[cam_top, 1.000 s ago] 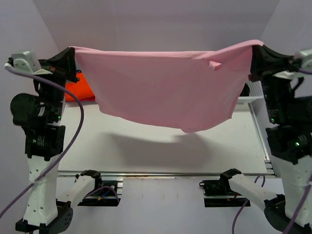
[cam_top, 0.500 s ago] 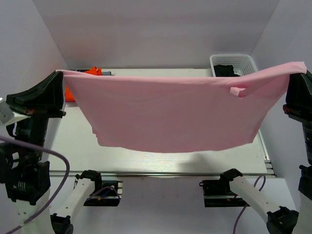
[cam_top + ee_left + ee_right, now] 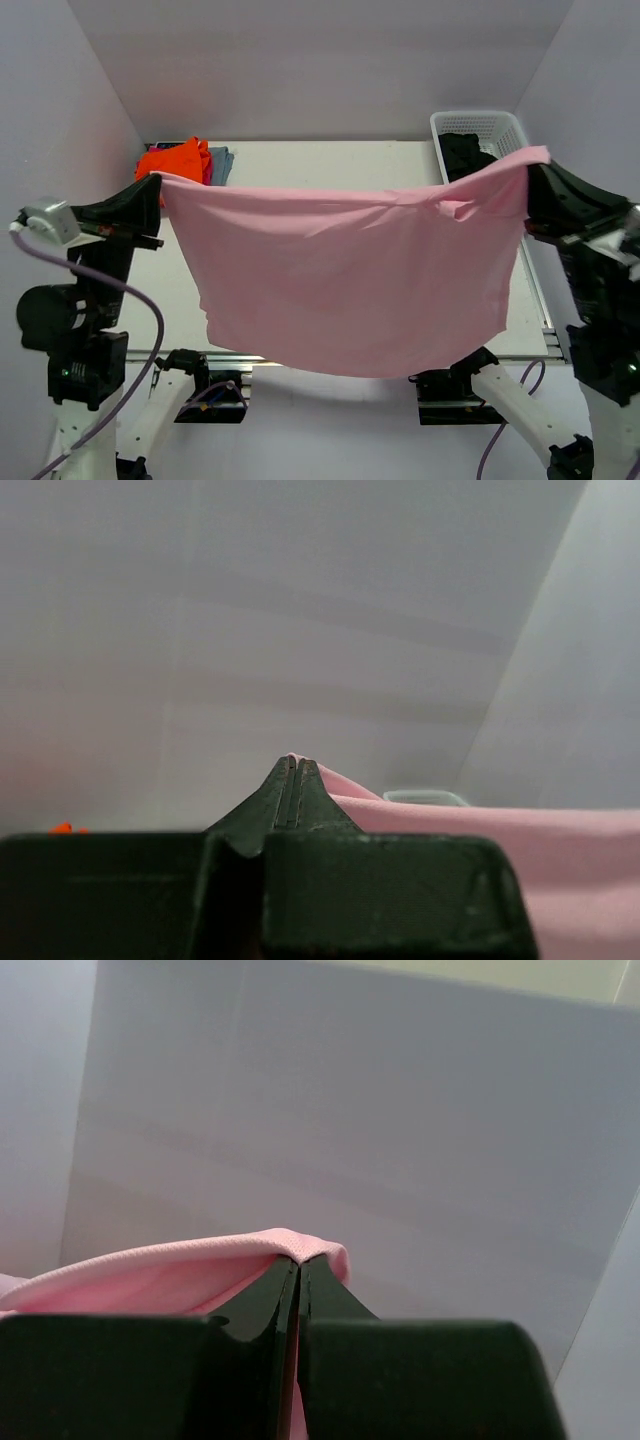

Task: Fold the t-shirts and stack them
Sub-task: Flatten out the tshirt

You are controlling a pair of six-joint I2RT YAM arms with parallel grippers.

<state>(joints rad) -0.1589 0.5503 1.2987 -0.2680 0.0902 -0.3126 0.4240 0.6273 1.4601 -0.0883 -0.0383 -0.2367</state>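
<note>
The light pink t-shirt hangs spread in the air between both arms, its lower edge drooping over the table's near edge. My left gripper is shut on its left top corner; the pink cloth shows beside the closed jaws. My right gripper is shut on its right top corner, cloth draped over the closed jaws. The bright orange t-shirt lies at the table's far left with a grey-blue one beside it. A black shirt lies in the basket.
A white plastic basket stands at the far right corner of the white table. Grey walls close in on the left, right and back. The arm bases sit at the near edge.
Both arms have moved toward the table's near edge with the pink shirt, which now sags more in the middle and hangs nearer the camera. The orange shirt is now uncovered.
</note>
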